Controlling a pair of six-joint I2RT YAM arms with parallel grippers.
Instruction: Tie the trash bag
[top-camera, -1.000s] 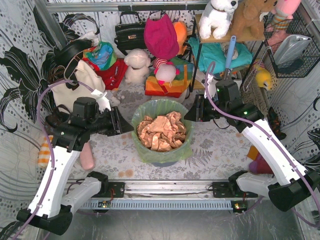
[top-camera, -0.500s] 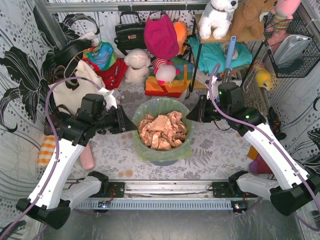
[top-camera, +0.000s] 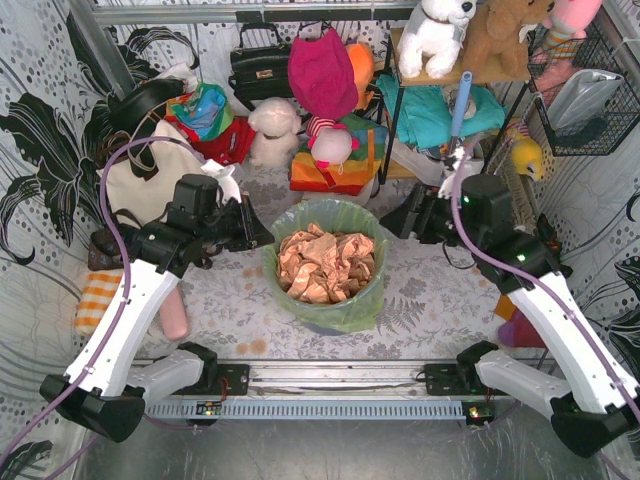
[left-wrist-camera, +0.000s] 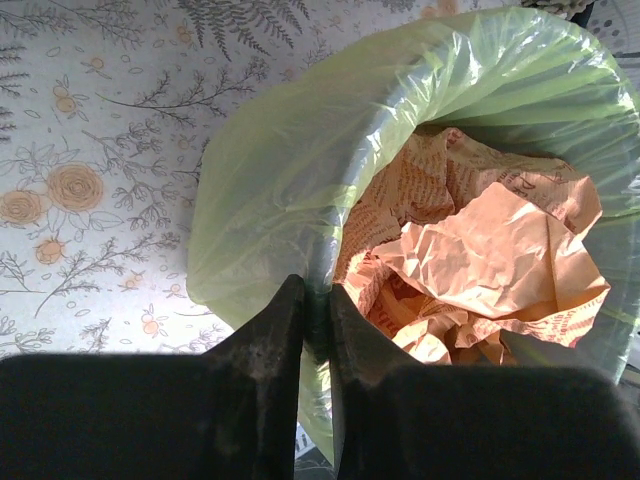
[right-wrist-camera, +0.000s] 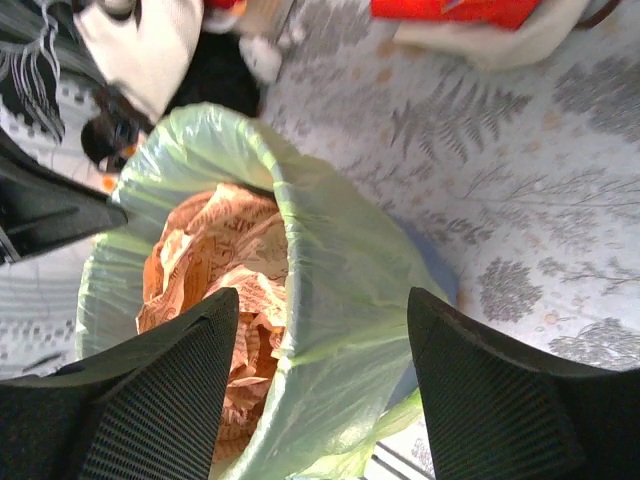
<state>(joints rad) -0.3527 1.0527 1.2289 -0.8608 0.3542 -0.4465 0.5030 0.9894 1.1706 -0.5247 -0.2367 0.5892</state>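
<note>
one view: left tool (left-wrist-camera: 316, 292) pinching bag (left-wrist-camera: 265, 170)

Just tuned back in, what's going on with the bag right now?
The left gripper is pinched on the left rim of the trash bag, which is full of crumpled paper. The right gripper hovers open over the right rim. The bag's mouth is wide open, nothing tied yet.
</note>
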